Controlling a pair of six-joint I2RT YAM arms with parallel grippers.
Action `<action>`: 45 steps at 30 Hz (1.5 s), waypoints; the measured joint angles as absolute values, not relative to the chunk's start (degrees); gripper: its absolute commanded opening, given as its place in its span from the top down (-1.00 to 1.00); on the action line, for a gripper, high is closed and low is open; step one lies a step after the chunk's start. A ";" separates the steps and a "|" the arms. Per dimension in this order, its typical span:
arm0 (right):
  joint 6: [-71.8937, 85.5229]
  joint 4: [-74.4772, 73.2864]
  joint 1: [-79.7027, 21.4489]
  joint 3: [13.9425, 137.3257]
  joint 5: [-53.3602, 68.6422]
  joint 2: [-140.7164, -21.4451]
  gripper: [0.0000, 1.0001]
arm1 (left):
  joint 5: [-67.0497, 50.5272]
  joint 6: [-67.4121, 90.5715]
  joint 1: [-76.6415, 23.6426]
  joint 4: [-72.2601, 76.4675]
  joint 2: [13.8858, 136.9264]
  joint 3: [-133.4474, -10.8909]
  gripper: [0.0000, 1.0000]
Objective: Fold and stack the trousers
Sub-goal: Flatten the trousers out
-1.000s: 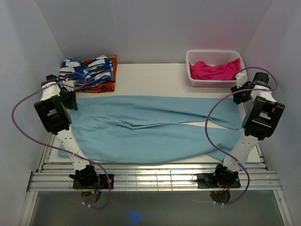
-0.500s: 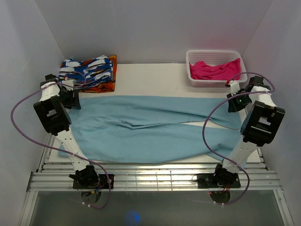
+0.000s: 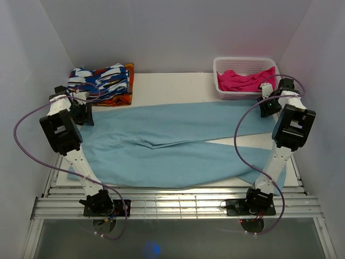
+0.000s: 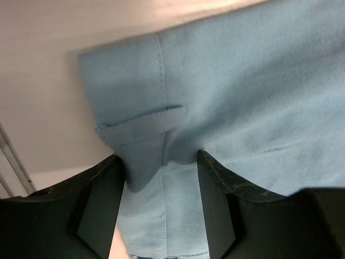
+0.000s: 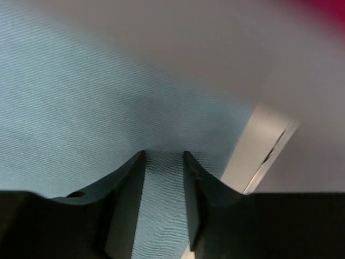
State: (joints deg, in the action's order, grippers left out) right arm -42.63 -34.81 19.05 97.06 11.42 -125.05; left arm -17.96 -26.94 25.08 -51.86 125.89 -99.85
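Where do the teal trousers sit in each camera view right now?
Top external: trousers spread flat across the middle of the table, between the two arms.
Left wrist: trousers fill the centre and right, one corner at upper left.
Right wrist: trousers fill the left and centre.
Shared landmark: the bare pale table just past the cloth's edge.

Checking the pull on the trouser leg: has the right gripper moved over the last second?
Yes. The right gripper has shifted left and slightly farther away, ending closer to the near wall of the white basket.
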 measured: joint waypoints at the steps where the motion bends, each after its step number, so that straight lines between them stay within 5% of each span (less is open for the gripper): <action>1: -42.15 -34.28 18.59 98.35 11.14 -126.37 0.10 | -17.63 -26.52 25.08 -51.75 126.61 -101.06 -0.32; 9: -41.87 -35.66 16.97 101.12 9.17 -126.15 -0.23 | -17.74 -25.02 25.04 -51.42 129.62 -106.24 -0.42; 14: -48.53 -44.93 18.74 93.34 9.21 -112.53 -0.45 | -18.70 -25.89 24.99 -52.40 128.03 -104.81 -0.45; 20: -50.28 -53.52 26.63 79.15 6.37 -96.16 -0.38 | -20.27 -27.03 24.99 -53.19 117.73 -95.57 -0.45; 29: -43.46 -56.77 42.00 57.89 2.72 -90.35 -0.34 | -22.55 -27.09 24.99 -51.86 110.50 -87.07 -0.45; 45: -44.53 -49.82 43.07 44.75 -4.23 -82.87 -0.26 | -22.50 -25.91 28.05 -50.13 110.56 -83.96 -0.45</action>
